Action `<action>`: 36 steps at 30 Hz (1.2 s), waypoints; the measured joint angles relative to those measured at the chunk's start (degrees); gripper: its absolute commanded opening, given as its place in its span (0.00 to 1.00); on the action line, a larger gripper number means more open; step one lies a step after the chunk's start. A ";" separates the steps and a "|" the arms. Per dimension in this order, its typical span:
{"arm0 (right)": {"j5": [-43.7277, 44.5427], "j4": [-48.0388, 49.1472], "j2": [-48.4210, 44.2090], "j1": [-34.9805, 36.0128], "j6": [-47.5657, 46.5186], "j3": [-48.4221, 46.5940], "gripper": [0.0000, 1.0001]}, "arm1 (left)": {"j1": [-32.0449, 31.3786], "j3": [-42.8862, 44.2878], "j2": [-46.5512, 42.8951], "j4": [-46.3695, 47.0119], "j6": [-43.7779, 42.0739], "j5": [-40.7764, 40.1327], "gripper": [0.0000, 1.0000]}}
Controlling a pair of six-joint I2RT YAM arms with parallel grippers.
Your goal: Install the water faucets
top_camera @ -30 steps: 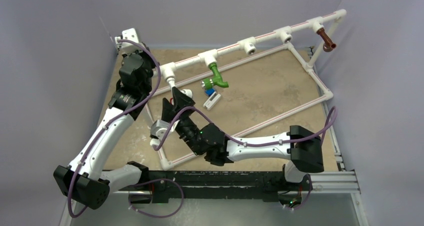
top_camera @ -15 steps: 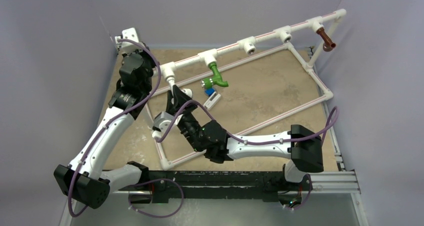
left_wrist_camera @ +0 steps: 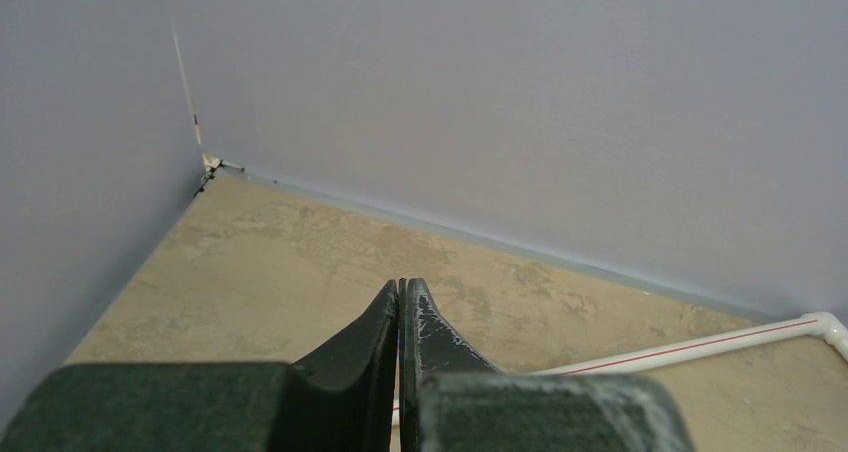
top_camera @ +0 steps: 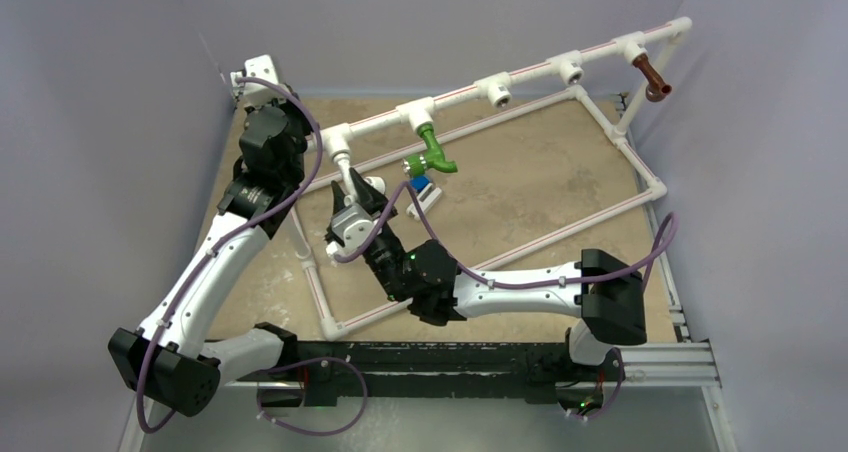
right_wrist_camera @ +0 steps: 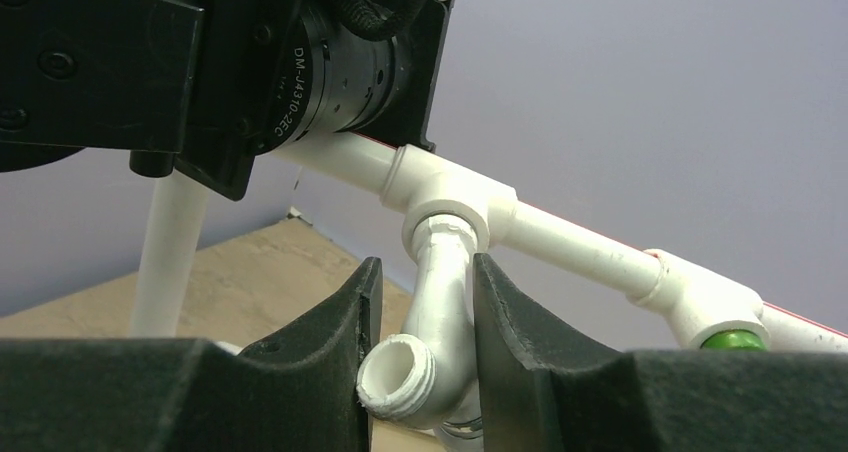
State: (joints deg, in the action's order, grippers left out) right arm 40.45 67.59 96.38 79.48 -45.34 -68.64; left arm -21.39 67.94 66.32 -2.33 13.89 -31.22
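Top view: the right pincer (top_camera: pixel 356 194) is clamped on the white faucet (top_camera: pixel 349 179) beneath a tee fitting (top_camera: pixel 339 140) of the pipe frame. The green faucet (top_camera: pixel 433 154) hangs at its 2 o'clock, and the brown faucet (top_camera: pixel 652 78) is far off toward 2 o'clock.

Left wrist view: the left pincer (left_wrist_camera: pixel 400 290) is pressed together, empty, above the worktop (left_wrist_camera: pixel 270 262).

Right wrist view: the fingers (right_wrist_camera: pixel 330 312) flank the white faucet, whose upper end is at the tee's socket.

Between the fingers of the right claw (right_wrist_camera: pixel 425 267), the white faucet (right_wrist_camera: pixel 440 302) shows only its neck and ribbed mouth; its lower body runs off the picture's bottom edge. To the claw's right, the green faucet (right_wrist_camera: pixel 730 340) is a mere sliver cut off by the claw's own dark body. Up and left of the claw, the left arm (right_wrist_camera: pixel 200 62) covers the far end of the pipe frame (right_wrist_camera: pixel 570 242).
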 measured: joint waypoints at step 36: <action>6.88 -37.46 -34.47 3.56 31.67 2.84 0.98 | 0.00 0.66 -0.07 -0.68 1.03 2.51 0.00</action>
State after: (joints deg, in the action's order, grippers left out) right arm 47.33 30.13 61.91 83.05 -13.67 -65.80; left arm -21.39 68.60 66.26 -3.01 14.92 -28.71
